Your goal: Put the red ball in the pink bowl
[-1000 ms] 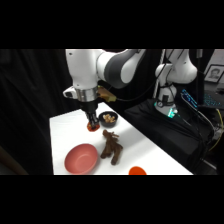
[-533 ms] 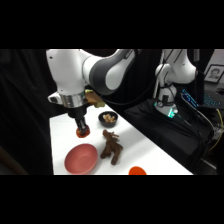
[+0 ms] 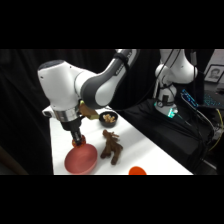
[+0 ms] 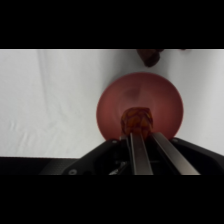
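Observation:
The pink bowl [image 3: 80, 159] sits near the table's front left; from the wrist it fills the middle of the picture [image 4: 160, 92]. My gripper [image 3: 78, 141] hangs just over the bowl's far rim, shut on the red ball [image 3: 79, 142]. In the wrist view the red ball [image 4: 136, 120] shows between the two fingers [image 4: 138, 150], above the bowl's near part, with the gripper [image 4: 137, 131] shut around it.
A brown plush animal [image 3: 113, 146] lies right of the bowl; its tip shows at the top of the wrist view [image 4: 149, 57]. A small black bowl [image 3: 108, 118] with pale bits stands farther back. A flat orange-red object [image 3: 136, 171] sits at the front edge.
The arm has carried the ball from near the black bowl forward and left, and down to the pink bowl's rim.

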